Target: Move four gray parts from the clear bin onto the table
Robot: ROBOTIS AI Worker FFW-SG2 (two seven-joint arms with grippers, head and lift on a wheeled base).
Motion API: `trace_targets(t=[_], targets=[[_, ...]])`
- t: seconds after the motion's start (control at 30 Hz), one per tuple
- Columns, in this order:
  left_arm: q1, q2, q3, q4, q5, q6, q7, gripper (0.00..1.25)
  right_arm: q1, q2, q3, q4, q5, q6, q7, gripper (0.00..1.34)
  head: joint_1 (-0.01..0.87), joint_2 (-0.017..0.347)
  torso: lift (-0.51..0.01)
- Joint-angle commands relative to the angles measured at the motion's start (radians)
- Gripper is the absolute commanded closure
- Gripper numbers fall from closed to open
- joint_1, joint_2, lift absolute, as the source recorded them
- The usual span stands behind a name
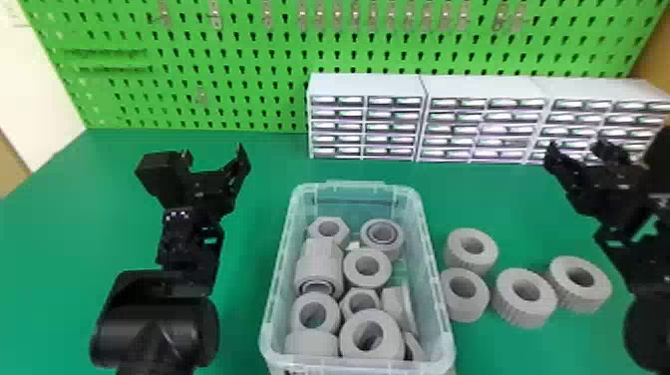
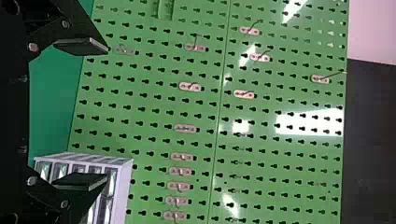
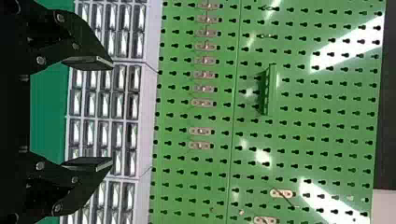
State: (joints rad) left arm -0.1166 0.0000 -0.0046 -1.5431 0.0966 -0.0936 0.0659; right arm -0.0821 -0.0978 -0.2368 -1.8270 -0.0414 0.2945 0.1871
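My left gripper is open, up and to the left of the clear bin; in the left wrist view the left gripper has nothing between its spread fingers. On the right, my right gripper is open above the far right of the table, and the right wrist view shows the right gripper with an empty gap. Several gray parts lie in the bin, among them a ring and a larger ring. Outside it, right of the bin, gray rings rest on the green table.
White drawer cabinets stand along the table's back edge, from the middle to the right. A green pegboard with metal hooks rises behind them.
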Motion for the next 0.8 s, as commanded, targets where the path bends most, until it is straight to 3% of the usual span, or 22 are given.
trace_targets(t=[0.0,0.77], targets=[[0.0,-0.003,0.002,0.0,0.0,0.0,0.0,0.3,-0.001,0.0,0.001,0.0,0.0,0.0,0.0,0.53,0.693,0.072,-0.052],[0.0,-0.003,0.02,0.0,0.009,0.0,-0.001,0.31,0.01,-0.002,0.004,0.0,-0.003,0.0,0.0,0.53,0.693,0.072,-0.052]])
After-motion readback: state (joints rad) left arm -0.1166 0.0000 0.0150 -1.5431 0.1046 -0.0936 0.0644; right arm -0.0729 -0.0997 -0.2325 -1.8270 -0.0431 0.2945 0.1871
